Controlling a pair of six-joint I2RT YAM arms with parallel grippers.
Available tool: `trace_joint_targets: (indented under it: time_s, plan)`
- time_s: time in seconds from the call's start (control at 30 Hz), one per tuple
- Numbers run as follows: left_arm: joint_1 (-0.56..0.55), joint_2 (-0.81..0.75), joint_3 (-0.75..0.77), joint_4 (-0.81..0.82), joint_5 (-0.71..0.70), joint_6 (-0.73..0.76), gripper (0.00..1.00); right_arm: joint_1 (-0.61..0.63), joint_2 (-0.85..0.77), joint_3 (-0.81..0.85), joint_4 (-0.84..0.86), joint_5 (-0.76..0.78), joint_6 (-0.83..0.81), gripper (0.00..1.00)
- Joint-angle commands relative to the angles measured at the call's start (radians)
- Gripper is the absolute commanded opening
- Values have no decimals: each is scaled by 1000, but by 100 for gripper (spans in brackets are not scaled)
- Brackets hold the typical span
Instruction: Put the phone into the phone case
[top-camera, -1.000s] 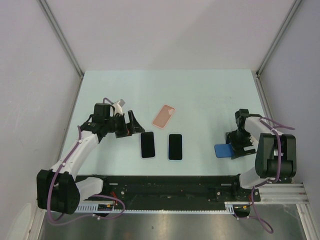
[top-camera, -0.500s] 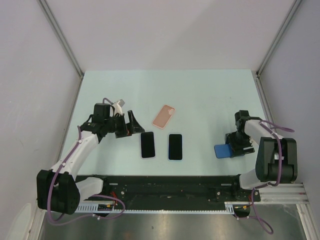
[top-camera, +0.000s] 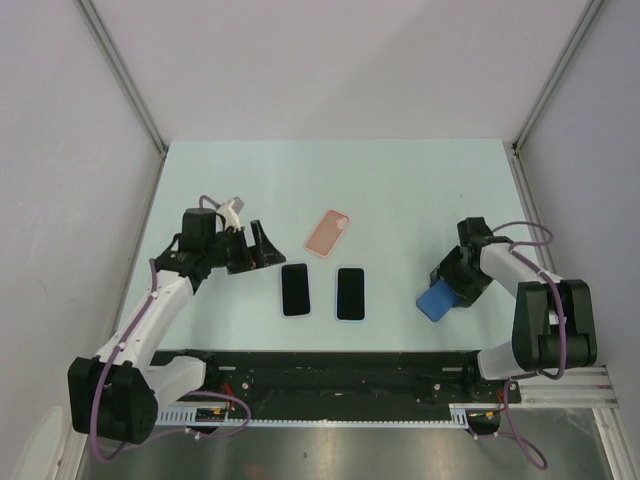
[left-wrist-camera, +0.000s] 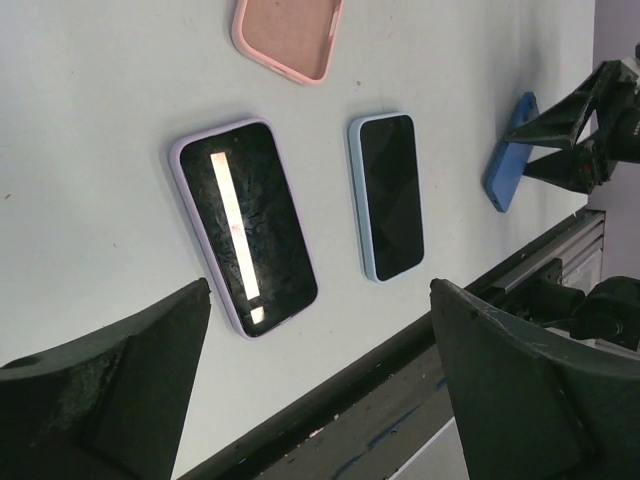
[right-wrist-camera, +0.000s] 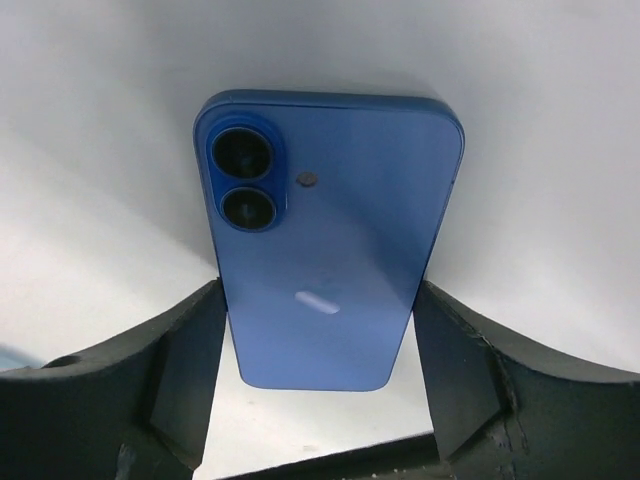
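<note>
The blue phone (right-wrist-camera: 330, 250) shows its back with two camera lenses, and my right gripper (right-wrist-camera: 320, 300) is shut on its two long edges. In the top view the blue phone (top-camera: 437, 300) sits tilted at the right, below my right gripper (top-camera: 455, 277). The empty pink phone case (top-camera: 327, 232) lies open side up at the table's middle, and it also shows in the left wrist view (left-wrist-camera: 288, 35). My left gripper (top-camera: 262, 248) is open and empty, left of the pink case; its jaws stand wide apart in the left wrist view (left-wrist-camera: 320, 290).
A phone in a lilac case (top-camera: 295, 289) and a phone in a light blue case (top-camera: 350, 293) lie screen up, side by side near the front edge. Both show in the left wrist view, the lilac one (left-wrist-camera: 243, 225) and the light blue one (left-wrist-camera: 388, 195). Grey walls enclose the pale green table (top-camera: 400, 190).
My right gripper has swung left and turned, carrying the blue phone a little towards the middle. My left gripper has shifted slightly back and stays open.
</note>
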Motion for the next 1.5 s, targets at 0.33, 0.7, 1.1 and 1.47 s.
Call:
trace_joint_targets:
  time_s: [0.33,0.7,1.1,1.47]
  plan:
    - [-163,-10,-11,153,-47,-115,88,196,-65,-37,474,-361,-416,63]
    - [-380,341,173,417,10,-238,84,270,-155,-109,666,-511,-439,61]
    - [-477,658,406,534,90,-303,80,377,-266,-109,701,-562,-462,61]
    - [-486,698,401,507,88,-301,35,429,-281,-106,705,-511,-437,63]
